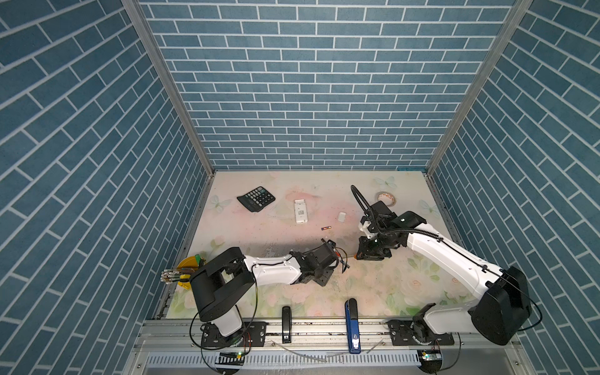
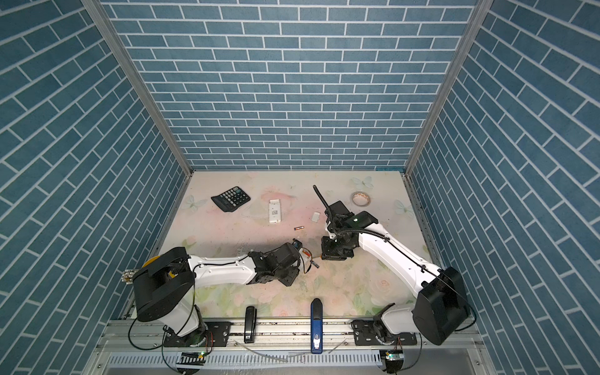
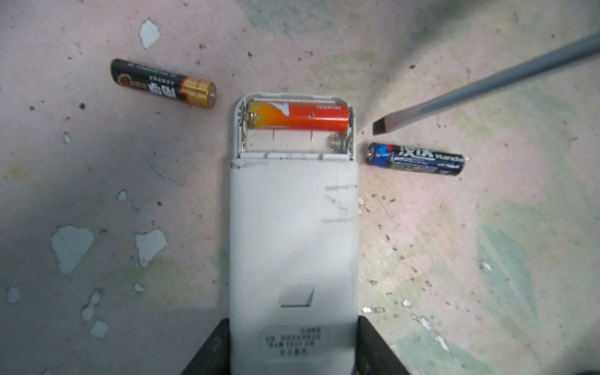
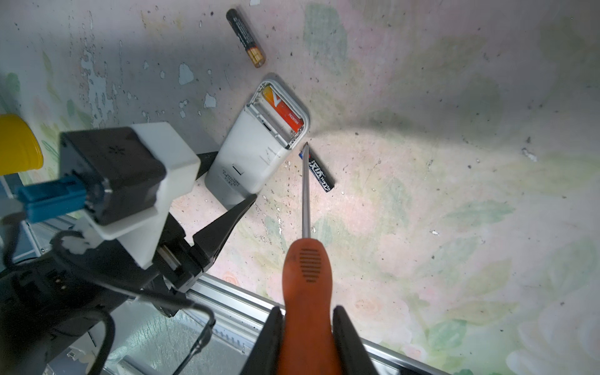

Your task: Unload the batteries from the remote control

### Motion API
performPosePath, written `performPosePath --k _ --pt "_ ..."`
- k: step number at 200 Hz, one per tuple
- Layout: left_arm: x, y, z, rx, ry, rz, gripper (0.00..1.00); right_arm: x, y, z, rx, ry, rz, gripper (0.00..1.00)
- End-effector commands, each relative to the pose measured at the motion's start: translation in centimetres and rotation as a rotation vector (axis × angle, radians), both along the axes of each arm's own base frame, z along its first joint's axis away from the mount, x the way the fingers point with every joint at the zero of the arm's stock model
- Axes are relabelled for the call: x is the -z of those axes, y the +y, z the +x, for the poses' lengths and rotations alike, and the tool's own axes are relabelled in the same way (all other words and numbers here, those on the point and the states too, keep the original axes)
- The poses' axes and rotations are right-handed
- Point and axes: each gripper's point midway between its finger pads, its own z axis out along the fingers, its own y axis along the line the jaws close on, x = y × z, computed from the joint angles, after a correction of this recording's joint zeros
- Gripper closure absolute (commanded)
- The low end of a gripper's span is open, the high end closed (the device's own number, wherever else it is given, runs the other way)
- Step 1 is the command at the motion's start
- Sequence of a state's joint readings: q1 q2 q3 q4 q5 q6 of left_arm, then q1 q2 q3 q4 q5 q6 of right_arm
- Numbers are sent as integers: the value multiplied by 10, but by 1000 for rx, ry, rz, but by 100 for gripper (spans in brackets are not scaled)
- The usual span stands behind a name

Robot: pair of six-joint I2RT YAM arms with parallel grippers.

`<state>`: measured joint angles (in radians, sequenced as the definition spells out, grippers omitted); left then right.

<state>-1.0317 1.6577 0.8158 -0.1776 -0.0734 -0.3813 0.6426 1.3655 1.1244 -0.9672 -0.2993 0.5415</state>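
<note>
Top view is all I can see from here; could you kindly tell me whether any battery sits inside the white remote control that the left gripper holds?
Observer: Yes, the left wrist view shows one orange-red battery seated in the open compartment of the white plastic remote control; the slot beside it is bare.
Operator: Thank you; are any loose ones nearby?
Observer: A black-and-gold battery and a blue battery lie on the floral tabletop, one on either side of the remote control, apart from it.
Operator: And where is the tool?
Observer: The right gripper clamps the orange-handled flat screwdriver; its tip is beside the compartment's corner, near the blue battery.
</note>
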Motion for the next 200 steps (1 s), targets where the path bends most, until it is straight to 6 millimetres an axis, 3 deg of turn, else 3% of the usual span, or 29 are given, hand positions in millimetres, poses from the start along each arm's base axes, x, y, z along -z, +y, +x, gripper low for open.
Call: performPosePath --k 1,200 --pt "56 72 -41 -13 194 282 72 -19 7 11 -31 -62 18 100" --pt "57 75 -42 -22 195 283 72 9 4 1 -41 5 -3 100"
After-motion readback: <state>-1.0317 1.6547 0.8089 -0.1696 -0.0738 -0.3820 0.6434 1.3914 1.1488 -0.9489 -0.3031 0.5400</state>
